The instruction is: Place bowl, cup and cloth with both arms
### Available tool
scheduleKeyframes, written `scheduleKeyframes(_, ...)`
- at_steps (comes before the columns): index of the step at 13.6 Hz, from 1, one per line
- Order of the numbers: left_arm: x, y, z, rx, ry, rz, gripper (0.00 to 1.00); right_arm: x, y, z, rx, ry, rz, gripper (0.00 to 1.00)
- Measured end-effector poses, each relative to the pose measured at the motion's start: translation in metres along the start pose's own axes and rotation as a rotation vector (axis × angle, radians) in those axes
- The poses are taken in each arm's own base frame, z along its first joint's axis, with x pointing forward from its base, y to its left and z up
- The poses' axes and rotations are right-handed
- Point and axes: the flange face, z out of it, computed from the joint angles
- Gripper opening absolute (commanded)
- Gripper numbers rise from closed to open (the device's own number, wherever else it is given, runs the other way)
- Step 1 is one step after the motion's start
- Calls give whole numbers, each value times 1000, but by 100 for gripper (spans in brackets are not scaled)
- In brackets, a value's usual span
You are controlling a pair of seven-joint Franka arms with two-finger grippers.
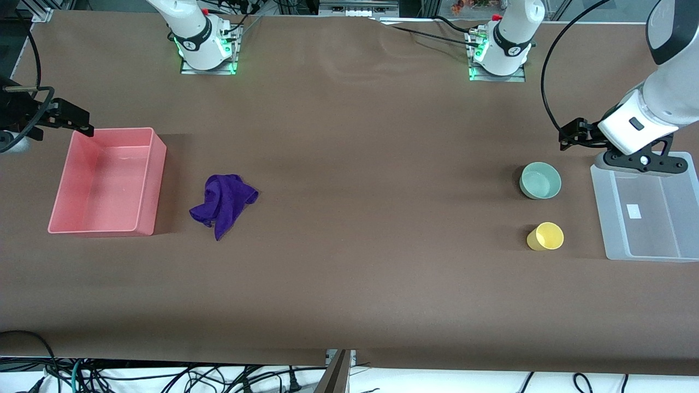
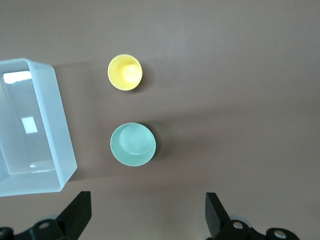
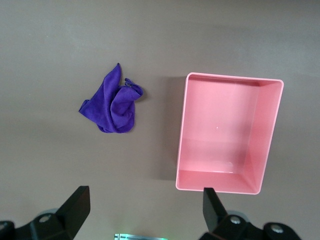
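Nothing is grasped yet: the crumpled purple cloth (image 1: 223,204) lies left of centre on the tabletop (image 1: 349,164), the mint-green glossy bowl (image 1: 540,180) above the yellow plastic cup (image 1: 545,236) at right, so each spread-fingered hand, left hand (image 2: 147,212) and right hand (image 3: 145,210), must descend first.

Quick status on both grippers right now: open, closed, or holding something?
Left gripper: open, holding nothing, over the table by the clear bin.
Right gripper: open, holding nothing, by the pink bin.
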Motion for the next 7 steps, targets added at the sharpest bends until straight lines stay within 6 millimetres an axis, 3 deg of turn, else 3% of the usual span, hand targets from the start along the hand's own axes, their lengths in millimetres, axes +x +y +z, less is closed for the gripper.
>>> scheduleKeyframes(3, 1, -24, 38, -11, -55, -18, 100, 0, 0, 0, 0, 0, 0, 100)
scheduleKeyframes(7, 4, -76, 126, -28, -13, 54, 100, 0, 2, 0, 0, 0, 3, 100)
